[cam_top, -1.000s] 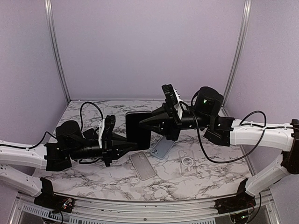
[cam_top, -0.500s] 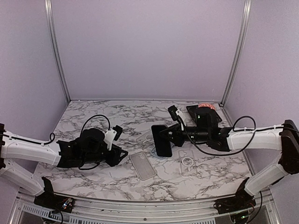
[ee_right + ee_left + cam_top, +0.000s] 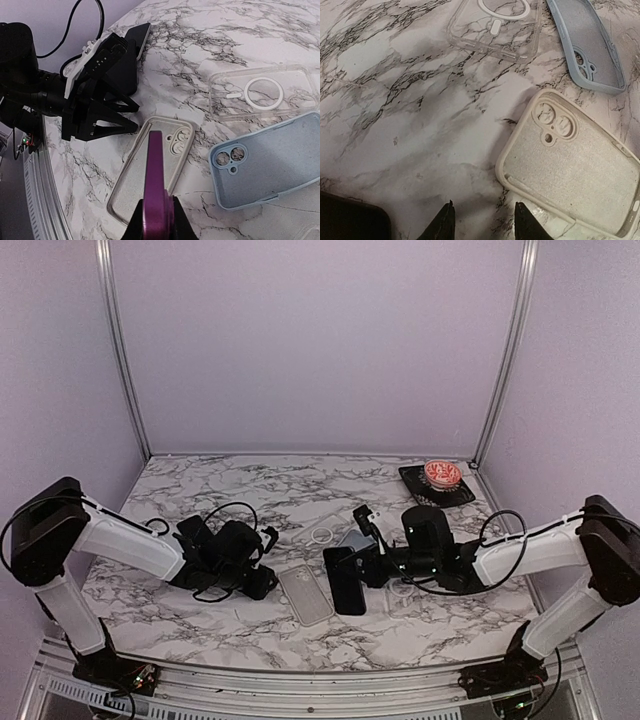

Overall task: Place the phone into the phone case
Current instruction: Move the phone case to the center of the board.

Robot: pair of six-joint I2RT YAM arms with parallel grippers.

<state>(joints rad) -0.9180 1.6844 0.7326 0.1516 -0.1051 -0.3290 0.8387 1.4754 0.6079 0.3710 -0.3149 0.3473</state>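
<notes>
Having let go, the left gripper (image 3: pixel 484 223) is moving spread and empty beside the beige case (image 3: pixel 570 170) near the table (image 3: pixel 430 632)'s front edge. The right gripper (image 3: pixel 155 220) alone is pinching the phone (image 3: pixel 153 170), now lowered edge-on close by that case, ready for seating.

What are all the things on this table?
phone: one, black with a purple edge, held on its edge near the middle.
beige case: one, beige, open side up, front middle.
blue case: one, light blue, open side up, beside the beige case.
clear cases: two, see-through with white rings, one next to the blue case, one right of the phone.
dark flat thing: one, black, on the left; maybe another phone, cannot tell.
tray: one, black, back right corner, with something pink on it.
table: one, white and grey marble.
left gripper: one, black, open and empty, beside the beige case.
right gripper: one, black, shut on the phone.
</notes>
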